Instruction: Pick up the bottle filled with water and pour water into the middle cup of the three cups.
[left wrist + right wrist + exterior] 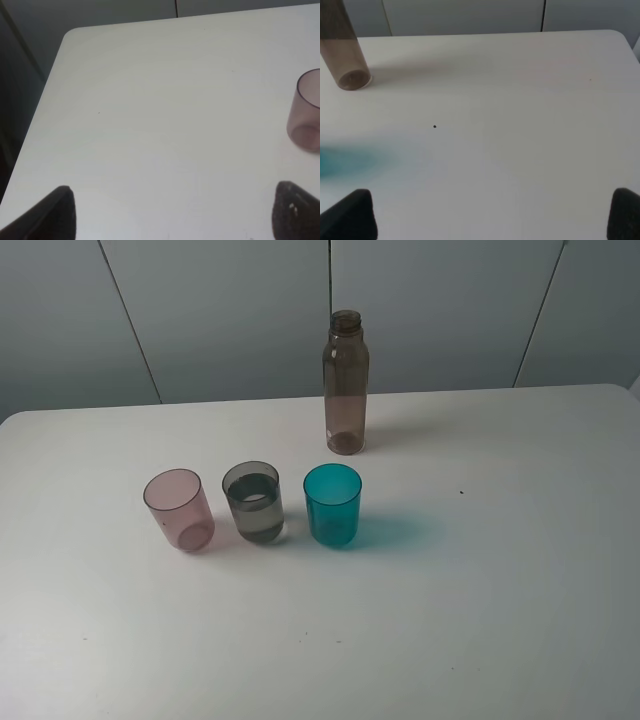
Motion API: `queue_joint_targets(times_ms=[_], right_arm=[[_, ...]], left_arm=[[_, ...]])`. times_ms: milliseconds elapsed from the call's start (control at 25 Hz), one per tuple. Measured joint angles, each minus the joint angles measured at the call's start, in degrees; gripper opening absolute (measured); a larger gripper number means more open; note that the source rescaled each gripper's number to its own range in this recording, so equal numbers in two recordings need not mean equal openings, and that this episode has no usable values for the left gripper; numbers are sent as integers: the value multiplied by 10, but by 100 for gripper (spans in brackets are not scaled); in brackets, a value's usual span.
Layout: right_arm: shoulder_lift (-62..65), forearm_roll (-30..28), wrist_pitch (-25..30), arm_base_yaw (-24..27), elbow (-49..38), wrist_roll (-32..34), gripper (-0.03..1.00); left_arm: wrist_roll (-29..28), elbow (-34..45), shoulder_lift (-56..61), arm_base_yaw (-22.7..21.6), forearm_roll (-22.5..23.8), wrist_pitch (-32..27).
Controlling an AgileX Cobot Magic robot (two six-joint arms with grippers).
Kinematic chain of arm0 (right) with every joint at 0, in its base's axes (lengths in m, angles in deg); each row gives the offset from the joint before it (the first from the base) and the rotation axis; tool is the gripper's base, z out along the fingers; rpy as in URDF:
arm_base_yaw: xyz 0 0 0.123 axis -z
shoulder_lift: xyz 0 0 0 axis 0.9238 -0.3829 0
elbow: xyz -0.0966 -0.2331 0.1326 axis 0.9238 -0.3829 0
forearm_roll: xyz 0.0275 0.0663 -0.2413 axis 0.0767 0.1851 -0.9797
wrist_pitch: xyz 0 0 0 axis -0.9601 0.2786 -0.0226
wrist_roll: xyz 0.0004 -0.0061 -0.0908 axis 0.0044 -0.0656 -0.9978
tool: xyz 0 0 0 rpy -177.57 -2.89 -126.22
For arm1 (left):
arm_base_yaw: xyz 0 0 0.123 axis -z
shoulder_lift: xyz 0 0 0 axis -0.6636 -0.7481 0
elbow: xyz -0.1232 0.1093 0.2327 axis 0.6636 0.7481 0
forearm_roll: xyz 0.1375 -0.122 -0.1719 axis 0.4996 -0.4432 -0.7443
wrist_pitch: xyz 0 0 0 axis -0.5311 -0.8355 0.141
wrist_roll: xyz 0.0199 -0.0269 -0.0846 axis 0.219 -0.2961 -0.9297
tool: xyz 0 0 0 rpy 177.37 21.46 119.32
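1. Bottle [346,381]: upright on the table [480,580], behind the cups, uncapped.
2. Middle cup [253,503]: between pink cup [179,510] and teal cup [332,505], holds water.
3. Left gripper [172,212] and right gripper [492,212]: fingers spread, holding nothing.

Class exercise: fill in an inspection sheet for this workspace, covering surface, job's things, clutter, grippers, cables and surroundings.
Surface: white table, one small dark speck.
Job's things: bottle upright, uncapped, behind the row; middle cup holds water, between the pink cup and the teal cup; all upright, apart.
Clutter: nothing seen.
Grippers: left gripper and right gripper open, fingers wide apart, holding nothing.
Cables: nothing seen.
Surroundings: grey panelled wall behind.
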Motion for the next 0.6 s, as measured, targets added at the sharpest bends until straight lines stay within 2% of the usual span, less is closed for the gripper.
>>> queue_joint_targets(times_ms=[600], right_arm=[[0, -6, 0, 0, 0, 4, 100]], left_arm=[[0, 0, 0, 0, 0, 0]])
